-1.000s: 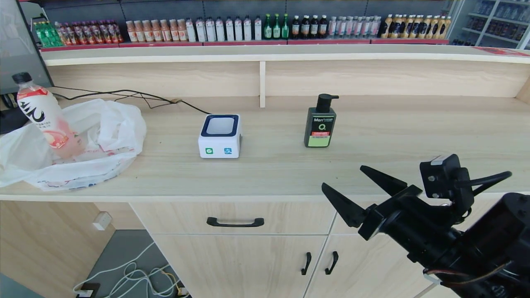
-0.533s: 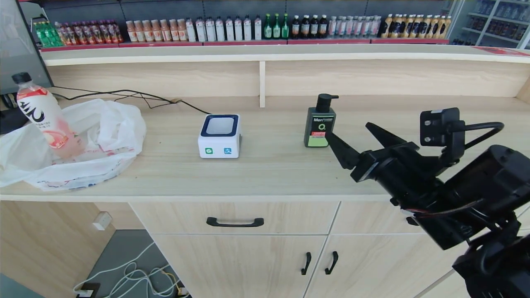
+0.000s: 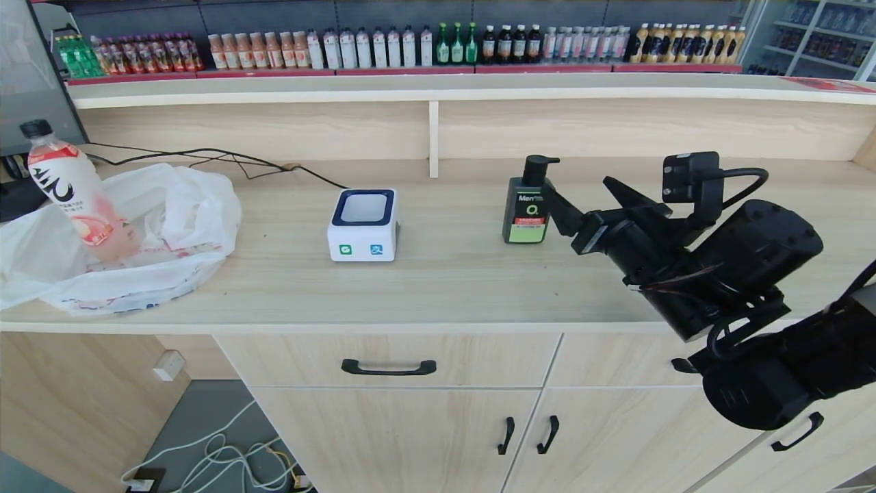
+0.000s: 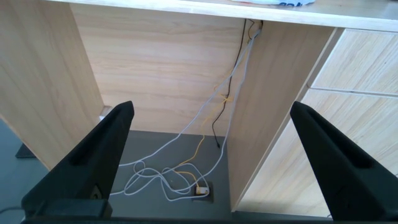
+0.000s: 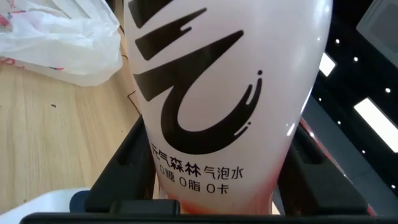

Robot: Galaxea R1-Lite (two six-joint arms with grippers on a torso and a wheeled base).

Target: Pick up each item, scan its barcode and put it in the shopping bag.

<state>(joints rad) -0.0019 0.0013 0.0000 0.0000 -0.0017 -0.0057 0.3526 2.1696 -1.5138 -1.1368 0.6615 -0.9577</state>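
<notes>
A dark green pump bottle [image 3: 528, 205] stands upright on the wooden counter [image 3: 452, 281], right of centre. My right gripper [image 3: 575, 188] hovers just to its right, open, with the nearer fingertip close beside the bottle's shoulder. A white scanner box [image 3: 363, 224] sits mid-counter. At the far left a pink drink bottle [image 3: 72, 192] leans inside the white shopping bag [image 3: 164, 226]. In the right wrist view a pale pink bottle [image 5: 224, 93] looms between two black fingers [image 5: 121, 165], with the bag [image 5: 56, 37] behind. My left gripper [image 4: 211, 162] hangs open below the counter.
A raised wooden ledge [image 3: 438, 123] with a divider backs the counter. A black cable [image 3: 226, 161] runs from the scanner to the back left. Drawers and cupboard doors [image 3: 390, 370] lie below. Loose cables [image 4: 174, 180] cover the floor under the counter.
My right arm has risen from below the counter's front edge and swung forward and left, bringing its open gripper up beside the pump bottle. Nothing else has moved.
</notes>
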